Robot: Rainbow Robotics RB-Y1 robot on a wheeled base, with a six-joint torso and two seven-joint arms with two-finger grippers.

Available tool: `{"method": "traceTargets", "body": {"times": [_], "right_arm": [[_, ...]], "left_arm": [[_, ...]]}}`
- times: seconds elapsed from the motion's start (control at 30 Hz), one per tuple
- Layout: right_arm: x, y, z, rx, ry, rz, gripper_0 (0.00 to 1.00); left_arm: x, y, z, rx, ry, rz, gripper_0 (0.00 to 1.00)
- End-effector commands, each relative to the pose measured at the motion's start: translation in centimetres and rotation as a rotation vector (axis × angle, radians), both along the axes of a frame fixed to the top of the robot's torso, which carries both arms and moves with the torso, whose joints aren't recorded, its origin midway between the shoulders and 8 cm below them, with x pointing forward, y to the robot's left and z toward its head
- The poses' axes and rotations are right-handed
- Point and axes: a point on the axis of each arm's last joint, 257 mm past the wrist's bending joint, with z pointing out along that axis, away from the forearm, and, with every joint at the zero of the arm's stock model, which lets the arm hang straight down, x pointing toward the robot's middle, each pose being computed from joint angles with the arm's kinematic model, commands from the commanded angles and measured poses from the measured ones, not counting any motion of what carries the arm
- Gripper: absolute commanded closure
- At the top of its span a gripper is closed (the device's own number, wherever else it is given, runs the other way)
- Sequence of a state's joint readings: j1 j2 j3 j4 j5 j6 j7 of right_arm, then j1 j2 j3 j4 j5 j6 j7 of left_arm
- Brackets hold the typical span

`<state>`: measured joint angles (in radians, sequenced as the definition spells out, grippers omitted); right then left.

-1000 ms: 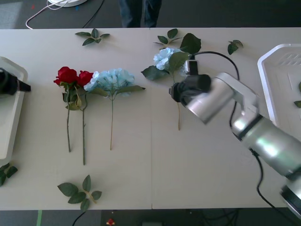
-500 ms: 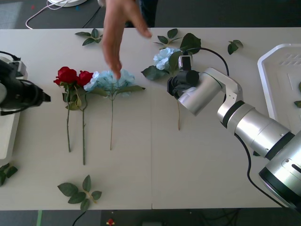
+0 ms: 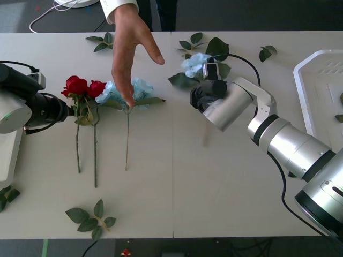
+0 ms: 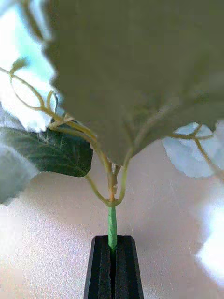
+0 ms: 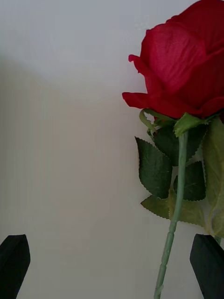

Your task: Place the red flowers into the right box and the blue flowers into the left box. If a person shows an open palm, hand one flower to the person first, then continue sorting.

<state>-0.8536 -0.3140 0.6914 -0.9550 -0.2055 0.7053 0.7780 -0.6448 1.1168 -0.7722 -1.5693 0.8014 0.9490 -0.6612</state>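
Stem, slim and green, of the pale-blue flower (image 3: 196, 61) clamped between the right gripper (image 4: 112, 266) fingers; left gripper (image 5: 112, 266) agape beside a red rose (image 5: 179, 74).

We see the right gripper (image 3: 199, 99) mid-table, closed on a flower stem (image 4: 112, 231), its bloom (image 3: 194, 62) just beyond. Left of it, two stems (image 3: 95, 152) and another flower (image 3: 127, 140) lie side by side, a person's hand (image 3: 127, 51) above them. Left gripper (image 3: 68, 112), fingers apart, sits just left of those. A tray (image 3: 308, 101) lies far right.
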Motion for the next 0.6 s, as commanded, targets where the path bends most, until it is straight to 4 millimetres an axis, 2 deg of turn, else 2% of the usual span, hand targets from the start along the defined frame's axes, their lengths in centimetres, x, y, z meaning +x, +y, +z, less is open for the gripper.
{"method": "traceTargets", "body": {"times": [0.03,0.2,0.27,0.37,0.4,0.6], "right_arm": [[0.4,3.7,4.0,0.037,-0.075,0.078,1.0],[-0.7,3.5,7.1,0.072,-0.149,0.132,1.0],[-1.6,3.2,9.2,0.095,-0.194,0.157,1.0],[-3.3,2.7,13.0,0.141,-0.269,0.192,1.0],[-3.7,2.6,13.7,0.148,-0.283,0.198,1.0],[-7.8,2.8,22.7,0.245,-0.52,0.319,1.0]], "left_arm": [[1.3,-1.8,2.2,0.002,-0.041,-0.04,0.0],[1.3,-1.8,2.2,0.002,-0.041,-0.04,0.0],[1.3,-1.8,2.2,0.002,-0.041,-0.04,0.0],[1.3,-1.8,2.2,0.002,-0.041,-0.04,0.0],[1.3,-1.8,2.2,0.002,-0.041,-0.04,0.0],[1.3,-1.8,2.2,0.002,-0.041,-0.04,0.0]]}}
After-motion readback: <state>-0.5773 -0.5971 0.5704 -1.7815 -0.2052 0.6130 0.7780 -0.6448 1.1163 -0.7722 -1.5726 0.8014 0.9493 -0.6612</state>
